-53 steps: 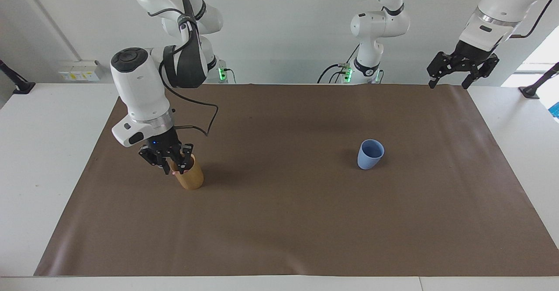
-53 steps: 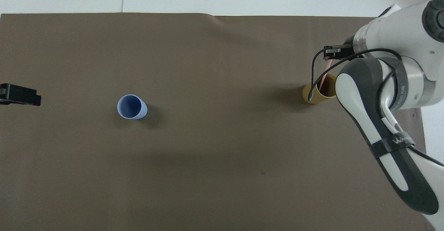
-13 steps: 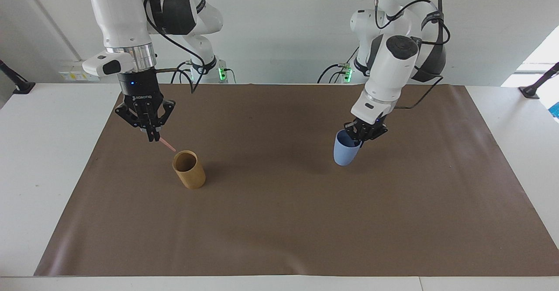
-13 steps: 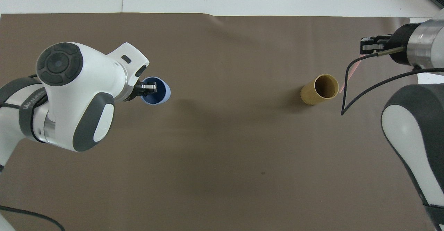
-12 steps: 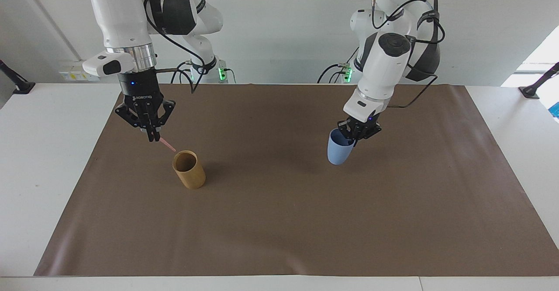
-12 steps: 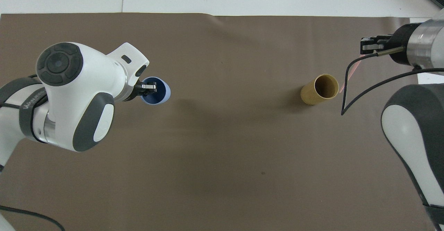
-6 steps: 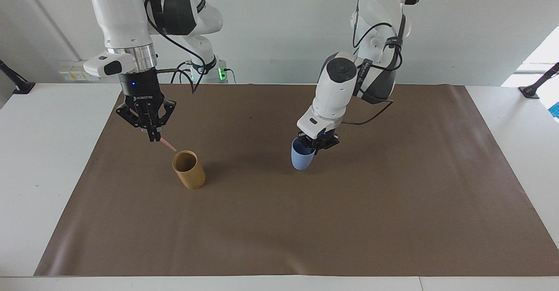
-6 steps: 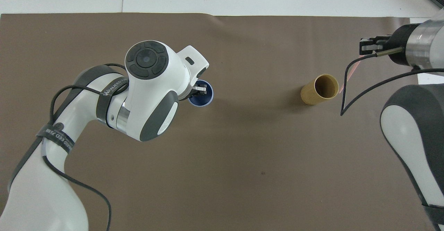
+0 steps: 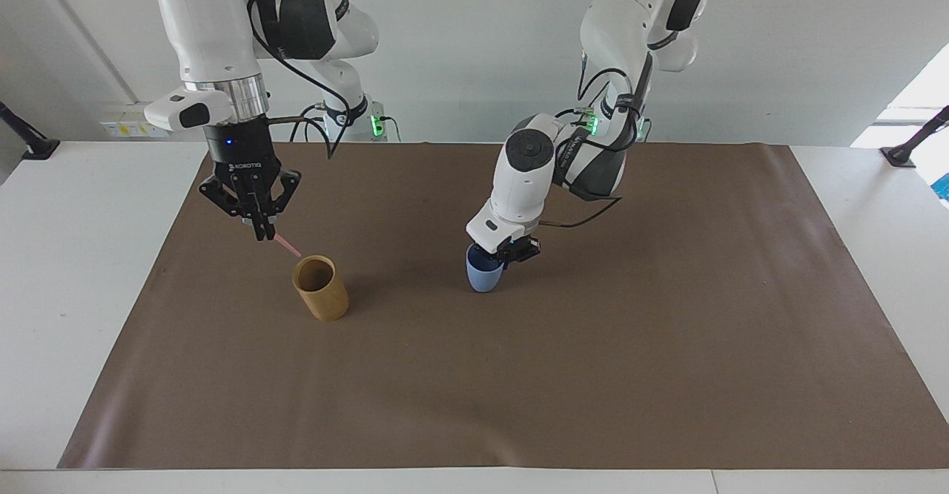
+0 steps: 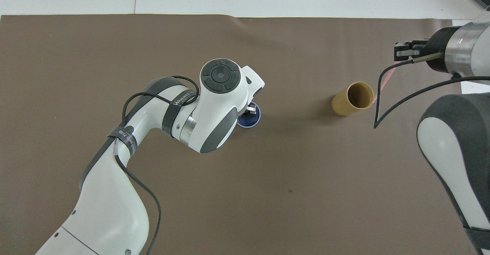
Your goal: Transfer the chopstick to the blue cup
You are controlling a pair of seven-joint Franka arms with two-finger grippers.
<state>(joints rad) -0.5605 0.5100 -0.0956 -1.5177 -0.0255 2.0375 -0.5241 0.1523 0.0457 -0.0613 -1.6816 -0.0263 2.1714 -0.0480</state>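
My right gripper (image 9: 261, 236) (image 10: 400, 52) is shut on the upper end of the pale pink chopstick (image 9: 286, 246) (image 10: 386, 77). It hangs over the mat just beside the tan cup. The stick slants down toward that cup's rim. The blue cup (image 9: 482, 277) (image 10: 252, 121) is near the middle of the mat. My left gripper (image 9: 506, 251) (image 10: 250, 110) is shut on the blue cup's rim, one finger inside the cup. The cup is low over the mat or on it; I cannot tell which. The left arm covers part of it from above.
A tan cylindrical cup (image 9: 320, 288) (image 10: 353, 98) stands upright toward the right arm's end of the table, with nothing in it. A brown mat (image 9: 667, 368) covers most of the white table (image 9: 67, 257).
The left arm has carried the blue cup across the mat toward the right arm's end, closer to the tan cup. The right gripper with the chopstick has risen.
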